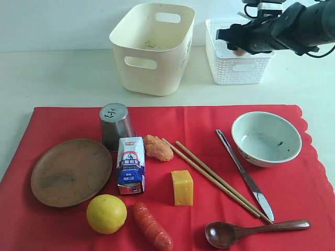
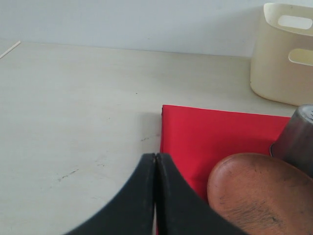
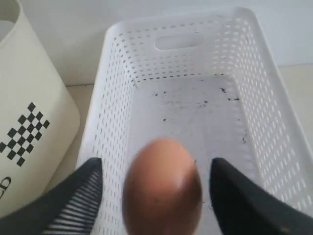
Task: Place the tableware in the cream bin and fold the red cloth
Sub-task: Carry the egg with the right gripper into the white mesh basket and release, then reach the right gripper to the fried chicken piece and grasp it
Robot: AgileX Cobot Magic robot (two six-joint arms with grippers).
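Here, right tool (image 3: 156,169) over white basket (image 3: 117,88) — jaws spread clear of egg (image 3: 162,191), left tool (image 2: 155,160) raised, closed

A pale cream-grey tabletop (image 1: 63,78) fills the scene, matte, with faint grain and a few small dark scuffs that show in the left wrist view. At twelve o'clock it meets a plain whitish wall (image 1: 52,21) in a straight line. The light is soft and even, and shadows are faint.
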